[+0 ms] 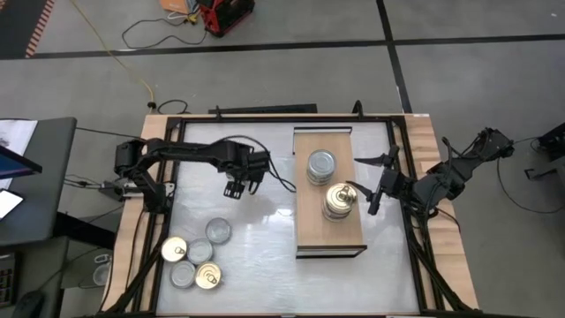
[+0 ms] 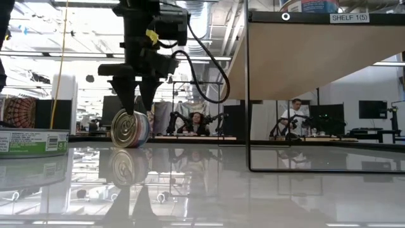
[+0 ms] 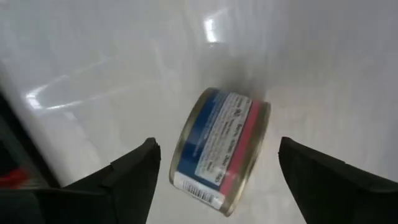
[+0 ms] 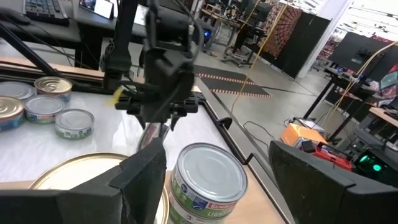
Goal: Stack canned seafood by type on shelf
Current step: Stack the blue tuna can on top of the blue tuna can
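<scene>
My left gripper [image 2: 137, 88], fingers apart, hangs over a tin [image 3: 217, 149] lying sideways; the wrist view shows its label.

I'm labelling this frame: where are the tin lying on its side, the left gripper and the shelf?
tin on its side [image 3: 217, 149], left wrist view, label wall.
left gripper [image 2: 136, 95], low view, between fingertips.
shelf [image 1: 311, 237], high view, bare wood.

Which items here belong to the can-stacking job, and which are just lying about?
Job:
- shelf
- silver-lid stack and gold-lid stack on the shelf
- tin on its side between the open left gripper fingers
- four loose tins on the table
- right gripper, open by the shelf

Lying about:
- red tool and yellow cable on the floor
</scene>
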Controlling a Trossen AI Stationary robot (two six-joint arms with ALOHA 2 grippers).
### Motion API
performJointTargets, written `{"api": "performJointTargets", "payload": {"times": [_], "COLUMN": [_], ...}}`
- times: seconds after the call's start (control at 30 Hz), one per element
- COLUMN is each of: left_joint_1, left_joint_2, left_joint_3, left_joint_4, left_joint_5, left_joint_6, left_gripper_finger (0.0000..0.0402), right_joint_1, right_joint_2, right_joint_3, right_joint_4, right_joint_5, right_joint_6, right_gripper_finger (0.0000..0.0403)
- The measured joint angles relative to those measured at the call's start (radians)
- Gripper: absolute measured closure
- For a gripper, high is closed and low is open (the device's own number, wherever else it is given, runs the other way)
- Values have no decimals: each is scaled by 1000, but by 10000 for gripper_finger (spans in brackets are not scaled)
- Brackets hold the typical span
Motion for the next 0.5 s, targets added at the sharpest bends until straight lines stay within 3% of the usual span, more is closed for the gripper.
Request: {"api": "performJointTargets", "payload": {"times": [0.3, 0.5], "left_joint_1": [149, 158], "left_joint_2": [0, 0], "left_joint_3": [-34, -41], "left_joint_4": [29, 44], "left_joint_5": [110, 211], "left_joint_6": [57, 53], "left_gripper_finger": [86, 110], "right_joint_1": [-15, -33], "right_joint_2": [0, 0], "right_joint_3": [0, 0], "right_joint_4": [-4, -22], "right_joint_5": [1, 2], "right_joint_6": [-12, 19], "right_gripper_finger": [92, 92]}}
